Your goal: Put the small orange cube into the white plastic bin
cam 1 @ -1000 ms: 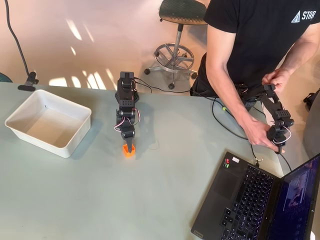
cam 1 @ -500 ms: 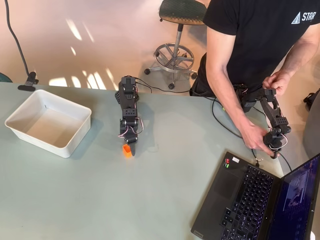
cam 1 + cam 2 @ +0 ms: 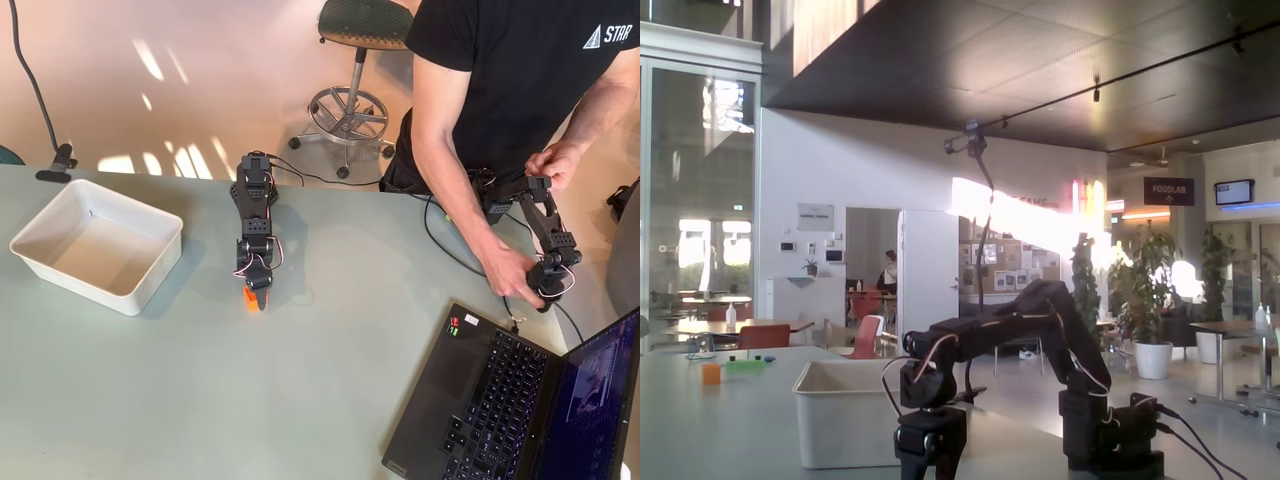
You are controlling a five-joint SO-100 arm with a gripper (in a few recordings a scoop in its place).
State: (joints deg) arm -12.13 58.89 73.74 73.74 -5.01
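The end effector [image 3: 259, 296] points down at the bench [image 3: 200, 400], near the middle of the overhead view. The cube [image 3: 250, 297] shows as an orange patch at the left side of the tip, touching it or very nearly so. Whether the jaws are clenched on the cube or merely resting beside it cannot be told: the arm hides the tip from above. In the fixed view the end effector [image 3: 928, 462] runs off the bottom edge, so the tip is cut off there too.

The bin [image 3: 95, 245] stands on the bench well to the left of the arm in the overhead view, near the left edge. Its interior appears empty. In the fixed view the bin [image 3: 845, 412] sits just behind the arm.

Progress, as a judgement:
- Approach: done. The tip is at the cube.
- Grasp: unconfirmed. The cube appears to be at bench level, not lifted.
- Lift, carry to the bin, release: all outstanding.

The task is therefore in its early part. The remaining path runs leftward across open bench, with nothing visible between cube and bin. The bin is much larger than the cube, so placement should tolerate error; the grasp is the critical step
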